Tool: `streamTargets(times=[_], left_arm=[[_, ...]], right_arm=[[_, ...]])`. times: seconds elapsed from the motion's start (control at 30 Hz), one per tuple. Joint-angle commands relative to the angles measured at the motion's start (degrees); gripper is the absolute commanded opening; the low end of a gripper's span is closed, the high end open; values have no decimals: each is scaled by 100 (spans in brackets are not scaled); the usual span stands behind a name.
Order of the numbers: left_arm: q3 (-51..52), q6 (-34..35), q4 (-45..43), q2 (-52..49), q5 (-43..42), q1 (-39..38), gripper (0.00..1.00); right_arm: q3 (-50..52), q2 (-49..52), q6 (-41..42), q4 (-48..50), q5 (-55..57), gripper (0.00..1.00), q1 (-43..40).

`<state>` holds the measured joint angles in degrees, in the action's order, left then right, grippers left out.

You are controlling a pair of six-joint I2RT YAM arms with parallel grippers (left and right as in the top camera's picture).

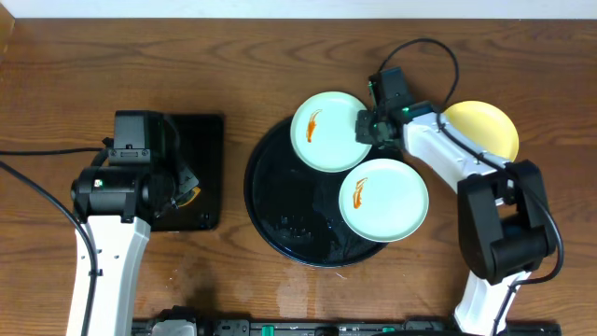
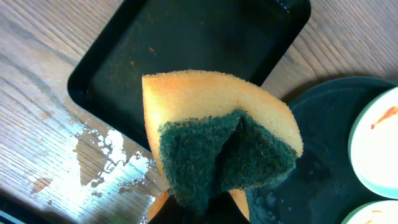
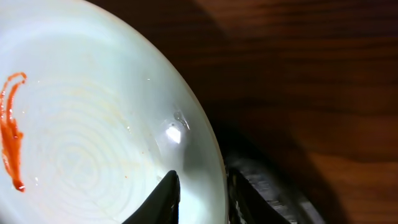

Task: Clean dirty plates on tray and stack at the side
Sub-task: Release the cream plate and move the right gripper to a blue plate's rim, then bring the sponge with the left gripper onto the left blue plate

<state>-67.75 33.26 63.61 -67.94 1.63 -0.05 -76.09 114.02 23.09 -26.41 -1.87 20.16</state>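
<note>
Two mint-green plates with orange smears sit on the round black tray [image 1: 280, 201]: one [image 1: 326, 131] at its far edge, one [image 1: 384, 199] at its right. The yellow plate [image 1: 485, 126] lies on the table to the right. My right gripper [image 1: 367, 128] is closing on the far plate's right rim; in the right wrist view the fingers [image 3: 202, 196] straddle that rim [image 3: 93, 137]. My left gripper [image 1: 177, 191] hovers over the rectangular tray and is shut on a yellow-and-green sponge [image 2: 217, 140].
The small rectangular black tray [image 1: 203, 168] lies at the left; it also shows in the left wrist view [image 2: 186, 43]. Water is spilled on the wood [image 2: 106, 152] next to it. The right arm's cable [image 1: 438, 56] loops above the plates.
</note>
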Motion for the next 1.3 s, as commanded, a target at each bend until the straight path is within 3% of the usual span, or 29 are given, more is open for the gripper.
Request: streamTargets(times=[0.0,0.13,0.3,0.4,0.6,0.73,0.87,1.03,1.27], left_arm=[[-72,70,-2,-22,4,31,8],[-72,70,0,-22,4,31,8],[-72,68,0,-22,4,31,8],[-72,68,0,-22,4,31,8],[-72,68,-2,-22,-24,31,8],[-72,-48,-90,-22,-588,17,7],[-72,-282,-358,-24,-1150,-120,8],[-72,-273,-514,-173,-1172,-439,8],[-72,-256,-780,-861,-1366,-1047,8]], right_arm=[[9,184,46,-15,31,24,321],[9,354,46,-15,35,21,592],[9,433,46,-13,13,4,802],[9,433,46,-68,-144,1,833],[9,433,-131,-229,-833,1,835],[9,433,-173,-363,-1257,1,892],[9,433,-177,-623,-962,1,1051],[9,433,-179,-1032,-234,1,1316],[-7,431,-345,-1139,-136,1,1443]])
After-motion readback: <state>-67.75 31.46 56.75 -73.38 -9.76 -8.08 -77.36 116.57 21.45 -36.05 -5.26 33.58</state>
